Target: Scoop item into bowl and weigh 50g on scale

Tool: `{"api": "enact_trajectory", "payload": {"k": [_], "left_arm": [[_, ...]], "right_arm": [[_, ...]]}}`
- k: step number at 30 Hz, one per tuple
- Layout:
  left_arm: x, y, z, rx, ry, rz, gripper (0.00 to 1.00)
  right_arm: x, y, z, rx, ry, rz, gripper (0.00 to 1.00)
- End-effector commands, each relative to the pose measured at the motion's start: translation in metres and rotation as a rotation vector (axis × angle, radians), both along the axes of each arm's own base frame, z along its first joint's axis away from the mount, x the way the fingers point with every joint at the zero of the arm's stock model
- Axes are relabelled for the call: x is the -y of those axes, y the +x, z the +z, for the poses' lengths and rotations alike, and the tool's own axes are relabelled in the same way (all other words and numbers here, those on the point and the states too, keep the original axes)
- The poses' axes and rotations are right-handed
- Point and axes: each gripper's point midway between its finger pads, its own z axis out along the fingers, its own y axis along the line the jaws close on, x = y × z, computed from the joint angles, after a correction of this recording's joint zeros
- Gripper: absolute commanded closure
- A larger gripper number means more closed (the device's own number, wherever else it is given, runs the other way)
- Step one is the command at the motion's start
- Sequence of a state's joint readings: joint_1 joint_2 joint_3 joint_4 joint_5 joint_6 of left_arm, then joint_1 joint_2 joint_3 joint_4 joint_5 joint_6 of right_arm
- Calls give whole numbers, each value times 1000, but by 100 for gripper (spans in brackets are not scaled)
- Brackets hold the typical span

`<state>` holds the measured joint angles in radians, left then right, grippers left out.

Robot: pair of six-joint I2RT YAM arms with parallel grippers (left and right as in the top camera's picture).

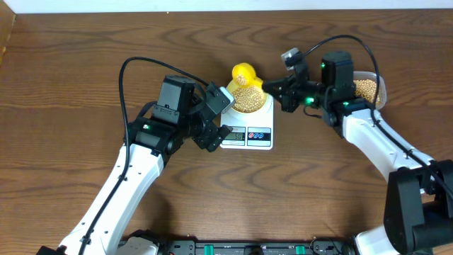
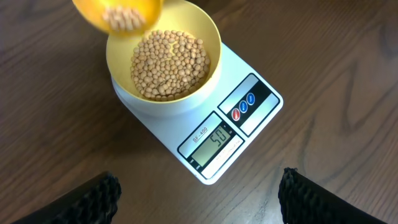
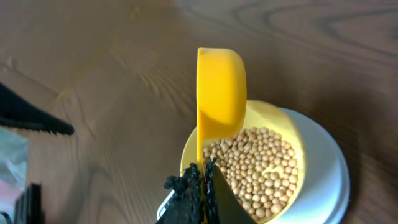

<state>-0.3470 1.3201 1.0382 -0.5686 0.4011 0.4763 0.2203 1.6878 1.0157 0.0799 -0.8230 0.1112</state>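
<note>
1. We see a white scale point(image 2: 236, 71) near the middle of the desk point(image 1: 85, 57), toward its far edge. A pale bowl point(image 2: 208, 37) stands on it.
2. The bowl holds a heap of tan beans point(image 2: 168, 65). The display appears to read 50, though the digits are small.
3. Our right hand point(image 3: 202, 180) is pressed together on the thin handle of a yellow scoop point(image 3: 221, 87). The scoop is tipped just above the bowl's far rim, with some beans in it.
4. Our left hand point(image 2: 199, 180) is spread wide and empty. It hovers near the scale's display end, touching nothing.
5. A clear tub point(image 1: 379, 81) with more beans sits toward the desk's far right edge.
6. We judge the beans light, hard and smooth. They will roll and bounce, so they are best moved in the scoop and tipped slowly.
7. The scoop looks stiff and light, and its handle is the place to hold it. The bowl looks light too and could slide on the scale if nudged.
</note>
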Motion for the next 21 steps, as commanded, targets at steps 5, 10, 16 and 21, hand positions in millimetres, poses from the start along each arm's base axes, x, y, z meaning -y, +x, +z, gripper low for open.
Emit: {"api": "enact_trajectory", "payload": {"k": [5,10,16,21], "left_arm": [[-2,-1,0,8,6,-5,16],[-2,-1,0,8,6,-5,16],[-2,-1,0,8,6,-5,16],[-2,-1,0,8,6,-5,16]], "right_arm": [[18,17,28,-68,150,-67,99],[41,35,43,-48,205,-144,99],[83,51,46,-83,247,-261,99],[125,61,48,-139,298,-375,99]]}}
